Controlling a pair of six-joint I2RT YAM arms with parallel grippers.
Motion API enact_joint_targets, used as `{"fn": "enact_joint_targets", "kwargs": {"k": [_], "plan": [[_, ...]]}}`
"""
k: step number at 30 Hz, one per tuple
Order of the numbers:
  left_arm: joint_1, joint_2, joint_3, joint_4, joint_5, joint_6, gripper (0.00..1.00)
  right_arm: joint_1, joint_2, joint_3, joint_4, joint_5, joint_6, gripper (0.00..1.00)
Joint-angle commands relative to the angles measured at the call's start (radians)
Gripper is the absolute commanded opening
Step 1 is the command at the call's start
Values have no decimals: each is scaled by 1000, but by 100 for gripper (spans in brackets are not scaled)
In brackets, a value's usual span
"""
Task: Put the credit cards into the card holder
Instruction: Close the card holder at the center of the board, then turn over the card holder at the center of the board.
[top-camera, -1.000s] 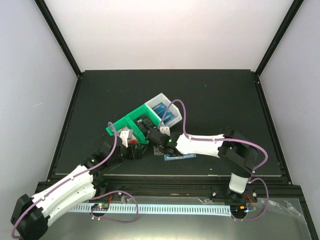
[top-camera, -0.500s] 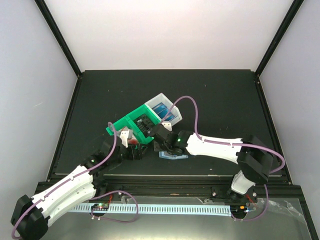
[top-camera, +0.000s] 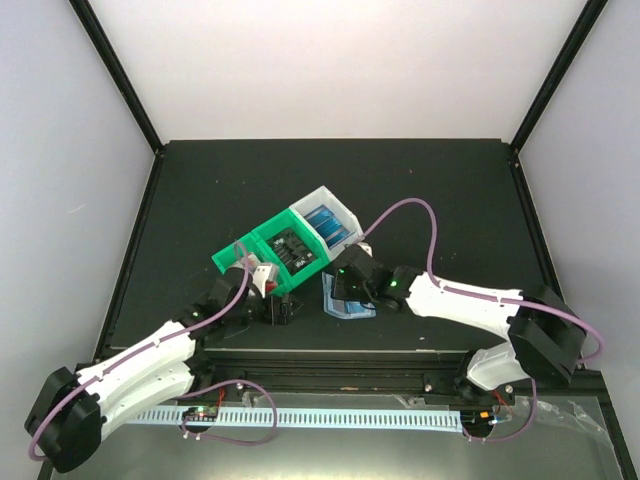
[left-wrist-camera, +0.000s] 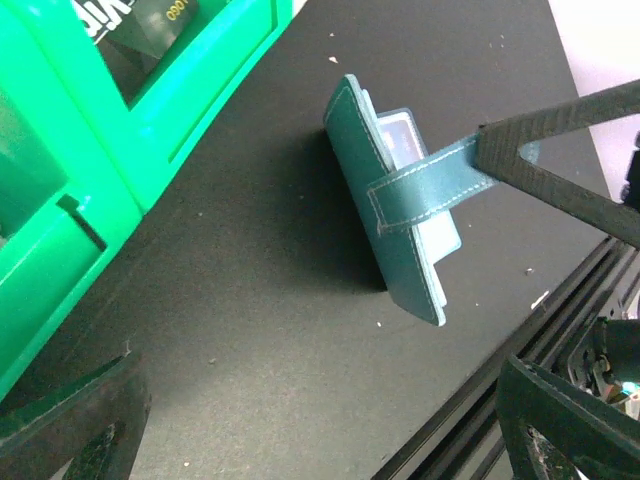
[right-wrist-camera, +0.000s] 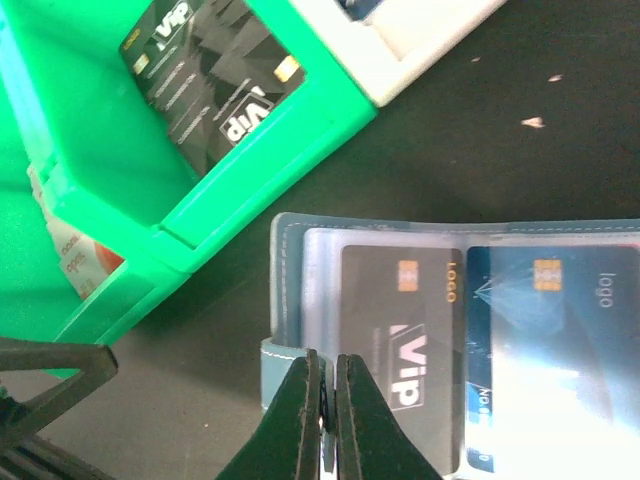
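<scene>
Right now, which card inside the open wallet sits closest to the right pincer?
The black VIP card, beside the right pincer gripping the wallet strap; the blue card lies one sleeve farther away.

Green bin (top-camera: 245, 243) and white bin (top-camera: 343, 209), touching side by side, on black table (top-camera: 450, 200)

The black surface (top-camera: 450, 190) carries a green bin (top-camera: 262, 233) and a white bin (top-camera: 345, 210), touching side by side near its middle. The card holder (top-camera: 348, 305) hangs open from the right pincer between them and the near edge.
</scene>
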Motion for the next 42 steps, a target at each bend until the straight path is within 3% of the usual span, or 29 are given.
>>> {"fn": "enact_joint_targets", "kwargs": {"k": [1, 13, 21, 29, 37, 42], "plan": [[4, 37, 69, 40, 62, 36, 96, -64, -64, -65, 100, -83, -7, 1], [3, 84, 96, 49, 104, 57, 95, -265, -252, -271, 150, -201, -52, 1], [-9, 148, 120, 98, 136, 38, 94, -310, -323, -334, 1, -68, -78, 1], [-92, 256, 190, 129, 117, 42, 94, -311, -300, -366, -64, 41, -64, 2], [-198, 501, 327, 145, 23, 3, 83, -312, -258, -332, -126, 124, -87, 13], [-249, 664, 425, 142, -19, -2, 74, -310, -288, -303, -139, 130, -110, 31]]}}
